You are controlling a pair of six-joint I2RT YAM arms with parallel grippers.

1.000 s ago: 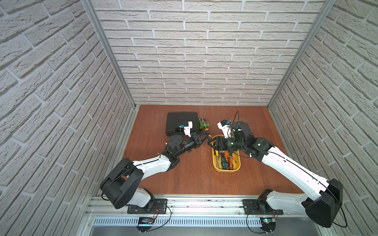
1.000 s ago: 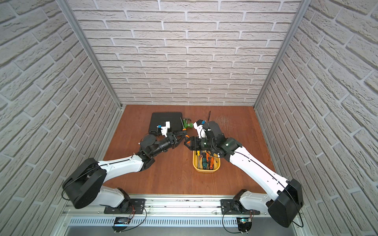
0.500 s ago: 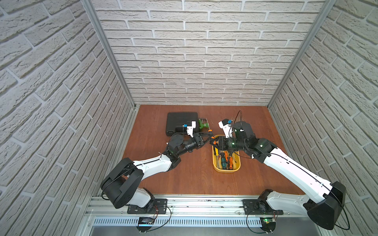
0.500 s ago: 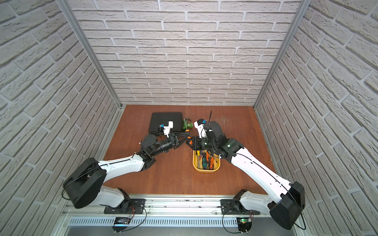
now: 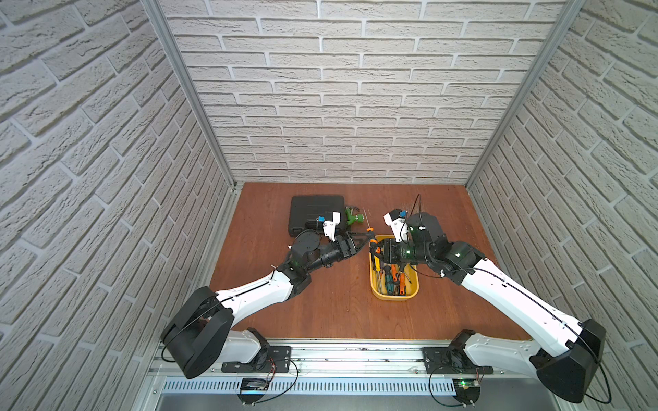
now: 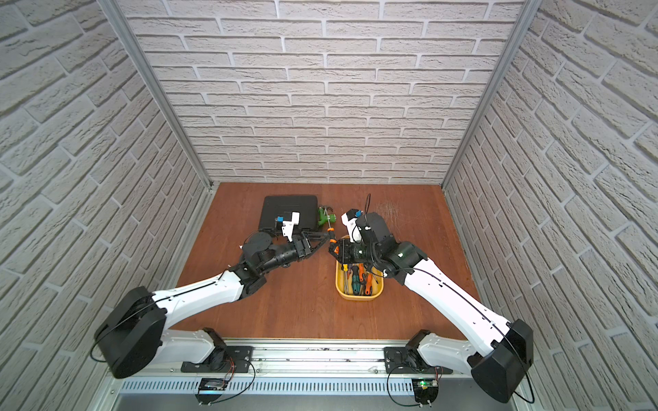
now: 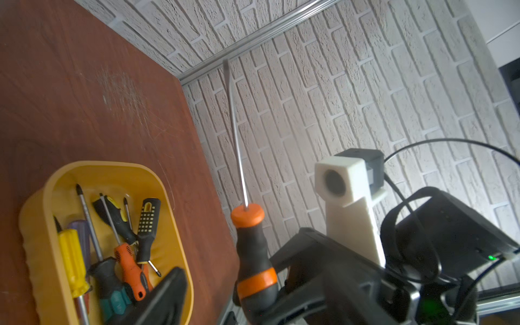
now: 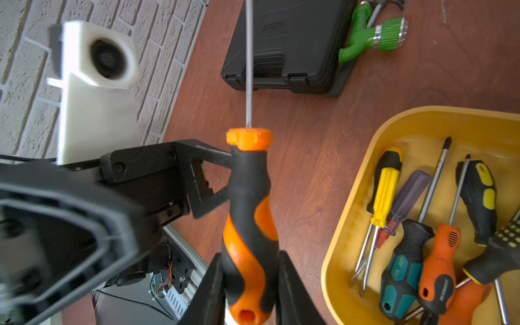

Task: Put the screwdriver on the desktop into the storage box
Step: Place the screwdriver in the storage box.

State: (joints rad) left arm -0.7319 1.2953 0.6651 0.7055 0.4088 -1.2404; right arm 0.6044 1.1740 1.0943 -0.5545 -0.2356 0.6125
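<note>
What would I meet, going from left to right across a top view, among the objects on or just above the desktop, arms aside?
black tool case → green spray nozzle → orange-and-black screwdriver → yellow storage box

Orange-and-black swirl-handled screwdriver (image 8: 250,225) pops beside the bright yellow plastic tub (image 8: 340,239). Past the tub: matte black hard case (image 8: 295,42), green spray nozzle (image 8: 365,39), all on reddish-brown wood-grain tabletop (image 8: 323,135).
</note>
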